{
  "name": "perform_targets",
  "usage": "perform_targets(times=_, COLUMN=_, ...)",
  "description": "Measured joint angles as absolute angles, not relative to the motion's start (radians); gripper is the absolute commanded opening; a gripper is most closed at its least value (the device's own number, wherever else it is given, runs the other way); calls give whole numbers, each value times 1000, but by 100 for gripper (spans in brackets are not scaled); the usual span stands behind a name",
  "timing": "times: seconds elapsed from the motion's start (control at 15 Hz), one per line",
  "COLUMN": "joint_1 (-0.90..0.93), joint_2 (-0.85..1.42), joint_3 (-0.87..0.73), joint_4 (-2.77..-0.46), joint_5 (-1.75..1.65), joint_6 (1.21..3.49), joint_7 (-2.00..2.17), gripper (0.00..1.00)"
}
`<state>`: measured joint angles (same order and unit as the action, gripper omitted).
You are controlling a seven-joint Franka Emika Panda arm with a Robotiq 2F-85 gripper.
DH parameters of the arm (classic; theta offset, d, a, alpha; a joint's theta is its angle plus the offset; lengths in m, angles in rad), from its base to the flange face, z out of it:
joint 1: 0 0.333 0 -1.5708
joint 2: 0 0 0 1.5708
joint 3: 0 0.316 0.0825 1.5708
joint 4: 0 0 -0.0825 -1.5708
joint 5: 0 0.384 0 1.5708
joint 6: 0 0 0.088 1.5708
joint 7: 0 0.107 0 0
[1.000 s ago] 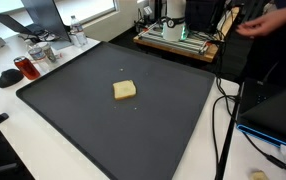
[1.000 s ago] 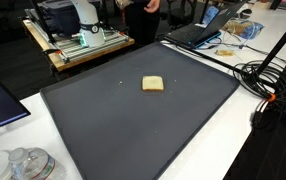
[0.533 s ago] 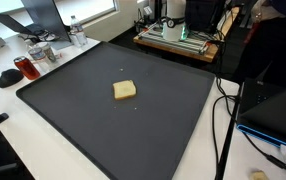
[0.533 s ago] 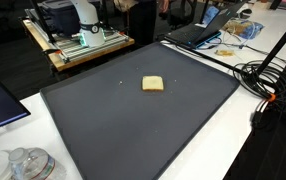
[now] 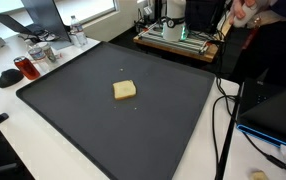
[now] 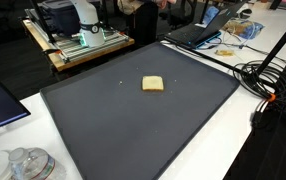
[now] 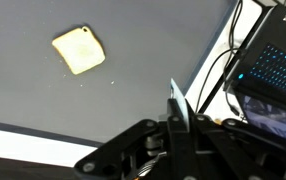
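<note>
A pale yellow square piece lies flat near the middle of a large dark grey mat in both exterior views (image 5: 125, 90) (image 6: 154, 84). In the wrist view the piece (image 7: 80, 50) sits at the upper left on the mat (image 7: 143, 40). My gripper (image 7: 176, 97) shows only in the wrist view. Its two fingers are nearly shut on a thin object. It hovers above the mat near its edge, well apart from the yellow piece. Only the lower part of the arm shows in both exterior views.
An open laptop (image 7: 279, 70) and black cables (image 7: 215, 75) lie just past the mat's edge. A red cup (image 5: 25, 67) and bottles stand on the white table. Another laptop (image 6: 198, 35), a cable tangle (image 6: 273, 85) and a cart with my arm (image 6: 78, 25) stand nearby. A person (image 5: 258, 15) is at the back.
The person at the back has moved an arm. The yellow piece and the mat have not moved.
</note>
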<state>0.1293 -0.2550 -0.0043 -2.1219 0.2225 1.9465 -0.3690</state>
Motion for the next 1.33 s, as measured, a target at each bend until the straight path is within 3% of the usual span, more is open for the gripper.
perform_targets(times=0.47, joint_1=104, joint_2=-101, joint_3=-1, joint_4=-2030, joint_5=153, joint_6=2003, joint_7=-282, gripper=4)
perform_targets(times=1.33, joint_1=102, joint_2=-91, joint_3=0, joint_4=-2026, joint_5=147, joint_6=2003, joint_7=-259, gripper=4)
